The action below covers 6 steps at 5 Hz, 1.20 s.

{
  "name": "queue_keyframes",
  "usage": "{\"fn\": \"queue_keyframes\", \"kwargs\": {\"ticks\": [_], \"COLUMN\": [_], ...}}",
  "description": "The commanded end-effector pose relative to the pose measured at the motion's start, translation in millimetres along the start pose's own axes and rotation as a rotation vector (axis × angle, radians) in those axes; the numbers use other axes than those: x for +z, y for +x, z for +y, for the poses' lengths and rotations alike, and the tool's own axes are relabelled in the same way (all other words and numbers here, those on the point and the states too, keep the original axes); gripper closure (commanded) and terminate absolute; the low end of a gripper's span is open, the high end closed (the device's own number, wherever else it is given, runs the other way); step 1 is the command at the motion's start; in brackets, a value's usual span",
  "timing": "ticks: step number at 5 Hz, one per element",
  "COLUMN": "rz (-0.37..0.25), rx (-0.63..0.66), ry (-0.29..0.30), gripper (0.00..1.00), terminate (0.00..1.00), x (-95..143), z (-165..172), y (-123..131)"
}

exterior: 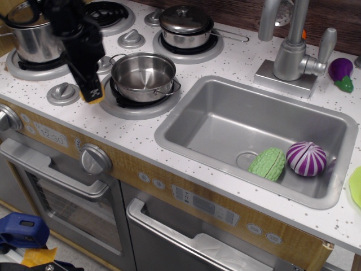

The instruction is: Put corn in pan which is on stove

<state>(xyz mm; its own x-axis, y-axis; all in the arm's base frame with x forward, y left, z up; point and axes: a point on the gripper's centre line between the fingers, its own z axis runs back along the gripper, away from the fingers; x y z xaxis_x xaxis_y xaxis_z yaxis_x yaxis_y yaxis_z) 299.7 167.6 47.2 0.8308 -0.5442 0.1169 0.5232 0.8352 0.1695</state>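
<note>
My black gripper [90, 93] hangs over the stove [127, 125], just left of the pan [142, 76]. Its jaws are closed on the corn [93, 101], of which only a small yellow edge shows at the fingertips; the rest is hidden by the fingers. The corn looks lifted off the white speckled top. The pan is a shiny lidless steel pot with wire handles on the front right burner, and it is empty.
A lidded long-handled pan [185, 25] sits on the back right burner and a taller steel pot [35, 40] on the front left one. Silver knobs [63, 93] stand between the burners. The sink [223, 121] on the right holds a green ridged vegetable [268, 164] and a purple onion [306, 158].
</note>
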Motion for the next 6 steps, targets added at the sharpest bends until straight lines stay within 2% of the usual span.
{"fn": "queue_keyframes", "kwargs": {"ticks": [1, 2, 4, 5, 6], "rz": [-0.046, -0.005, 0.006, -0.013, -0.049], "rx": [-0.071, -0.116, -0.171, -0.174, -0.196], "ry": [0.055, 0.058, 0.009, 0.009, -0.017], "gripper": [1.00, 1.00, 1.00, 0.00, 0.00], "terminate": [0.00, 0.00, 0.00, 0.00, 0.00], "x": [52, 62, 55, 43, 38], "z": [25, 28, 21, 13, 15], "y": [21, 33, 73, 75, 72]}}
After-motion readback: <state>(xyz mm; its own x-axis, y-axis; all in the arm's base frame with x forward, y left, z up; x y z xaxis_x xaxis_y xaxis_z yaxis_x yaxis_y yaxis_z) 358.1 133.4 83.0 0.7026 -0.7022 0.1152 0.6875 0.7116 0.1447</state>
